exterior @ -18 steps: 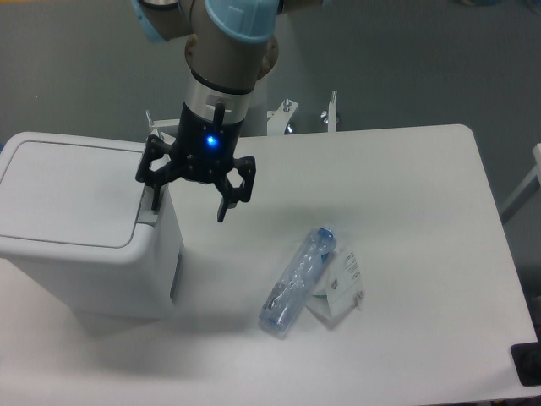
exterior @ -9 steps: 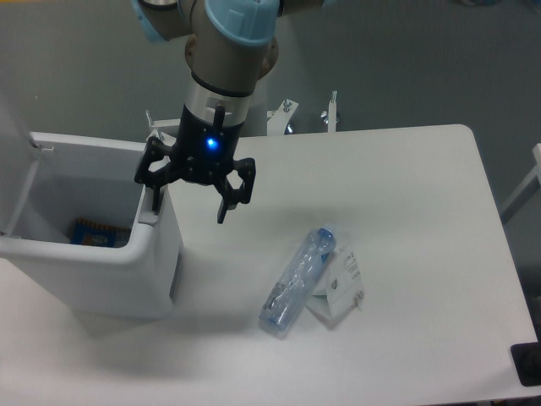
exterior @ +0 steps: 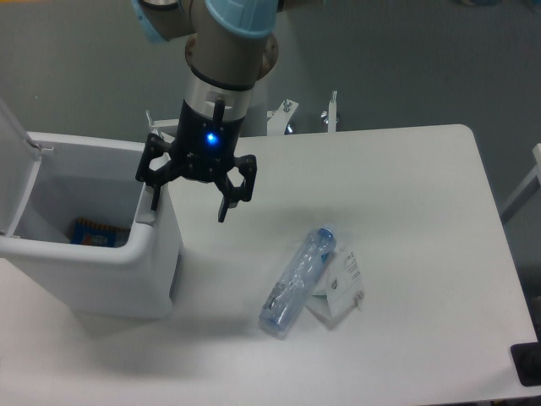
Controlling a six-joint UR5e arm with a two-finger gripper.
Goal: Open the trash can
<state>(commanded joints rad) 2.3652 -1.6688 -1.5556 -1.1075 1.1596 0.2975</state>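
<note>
- Now, you have the trash can [exterior: 93, 262] standing at the left end of the white surface [exterior: 406, 194], with its lid [exterior: 15, 161] swung up at the far left edge of the view so the inside is open to the camera.
- Your gripper [exterior: 188, 203] hangs over the can's right rim, its fingers spread apart and holding nothing; a blue light glows on its body.
- One fingertip [exterior: 155, 200] sits right at the grey tab [exterior: 146, 218] on the can's right edge, though you cannot tell from this view whether they touch; the other finger hangs over the bare surface just right of the can.
- Inside the can, at the bottom, you can see a blue and orange packet [exterior: 95, 232]; its print is too small to read.
- To the right of the can, well apart, a clear plastic bottle [exterior: 297, 280] lies on its side, resting against a small white card [exterior: 338, 288] with dark print you cannot make out.
</note>
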